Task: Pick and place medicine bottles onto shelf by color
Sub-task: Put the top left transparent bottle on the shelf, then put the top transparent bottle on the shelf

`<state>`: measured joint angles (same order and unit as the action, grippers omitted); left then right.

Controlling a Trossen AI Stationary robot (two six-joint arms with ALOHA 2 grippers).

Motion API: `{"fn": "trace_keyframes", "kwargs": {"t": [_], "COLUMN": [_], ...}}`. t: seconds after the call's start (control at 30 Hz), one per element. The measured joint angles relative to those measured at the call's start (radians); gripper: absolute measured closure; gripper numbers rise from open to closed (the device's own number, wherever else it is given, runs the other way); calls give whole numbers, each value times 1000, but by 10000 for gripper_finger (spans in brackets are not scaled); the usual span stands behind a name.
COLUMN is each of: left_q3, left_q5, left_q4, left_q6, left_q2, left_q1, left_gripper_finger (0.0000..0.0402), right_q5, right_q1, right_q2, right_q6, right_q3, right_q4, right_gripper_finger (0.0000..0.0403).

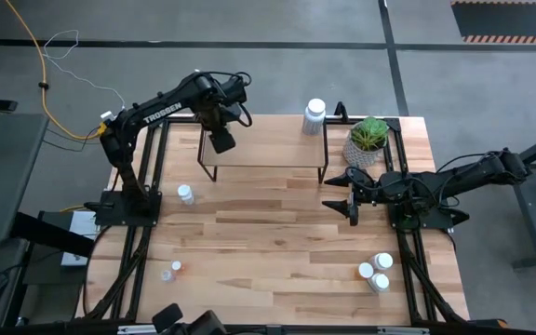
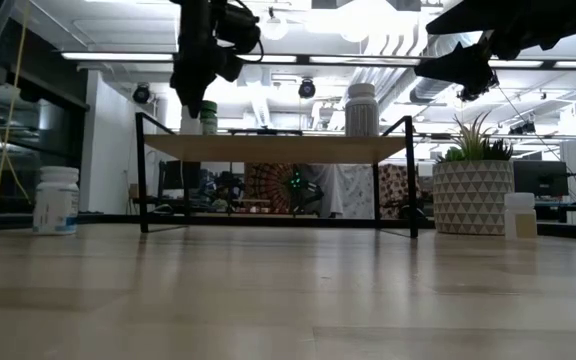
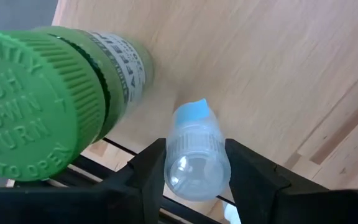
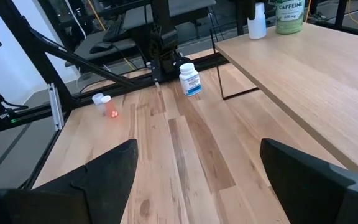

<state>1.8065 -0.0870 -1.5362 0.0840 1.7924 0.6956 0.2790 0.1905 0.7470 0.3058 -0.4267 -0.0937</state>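
Observation:
My left gripper (image 1: 221, 140) is over the left end of the shelf (image 1: 277, 154), shut on a small clear bottle (image 3: 196, 155). A green-capped bottle (image 3: 48, 99) stands on the shelf board right beside it. A larger white bottle (image 1: 314, 115) stands on the shelf's far right corner. My right gripper (image 1: 347, 191) is open and hovers over the table just right of the shelf, touching nothing. On the table stand a white bottle (image 1: 185, 194), a small orange-tinted bottle (image 1: 173, 271) and three white-capped bottles (image 1: 377, 271). My left gripper pinches the small clear bottle by its upper part (image 3: 169, 163) between the two fingers (image 3: 146, 171), coming from above and pointing down. The bottle stays upright, and its base (image 4: 257, 32) appears to sit on the shelf board beside the green-capped bottle.
A potted green plant (image 1: 368, 140) stands just right of the shelf, near my right arm. Bare tabletop (image 1: 268, 233) lies open between the shelf and the near edge. Black frame rails run along both sides of the table.

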Motion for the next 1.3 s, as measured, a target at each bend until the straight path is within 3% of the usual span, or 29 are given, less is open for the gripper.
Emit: {"fn": "trace_keyframes", "kwargs": {"t": [0.23,0.67,1.0,1.17,1.3], "left_q3": [0,3,212,114,-157], "left_q5": [-4,-7,-2,84,113], "left_q4": [7,4,-17,242,590], "left_q6": [-28,-20,-55,-105,-139], "left_q2": [0,-4,-78,-255,-470], "left_q1": [1,1,-14,-76,-177], "left_gripper_finger": [249,145,139,138,138], "right_q5": [0,0,0,0,0], "right_q1": [0,0,0,0,0], "right_q2": [0,0,0,0,0], "right_q6": [0,0,3,2,0], "right_q3": [0,0,0,0,0], "right_q4": [0,0,0,0,0], "right_gripper_finger": [73,73,73,73,73]}}
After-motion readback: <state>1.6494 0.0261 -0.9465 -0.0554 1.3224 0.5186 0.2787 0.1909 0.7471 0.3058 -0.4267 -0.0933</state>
